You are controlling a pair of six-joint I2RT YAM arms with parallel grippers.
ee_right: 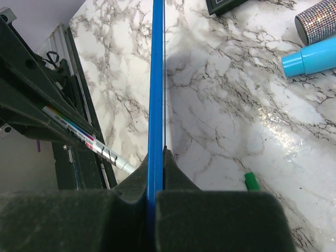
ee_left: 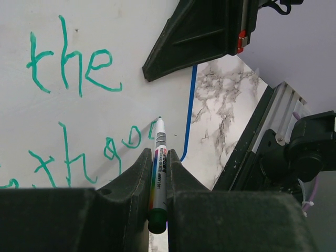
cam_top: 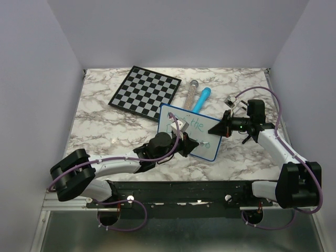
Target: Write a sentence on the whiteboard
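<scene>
The whiteboard (cam_top: 205, 137), thin, stiff, light and likely to slide, was held up above the marble table (cam_top: 105, 126), the right gripper (ee_right: 156, 157) clamped on its blue rim, the best hold, while the left gripper (ee_left: 157, 163) pinched a marker (ee_left: 159, 176) near the green sentence (ee_left: 73, 68).

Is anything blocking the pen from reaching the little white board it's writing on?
Nothing visible. The left gripper's jaws hold the marker with its tip right at the whiteboard, beside the green sentence. The right gripper clamps the board's blue rim, off to the side of the writing.
</scene>
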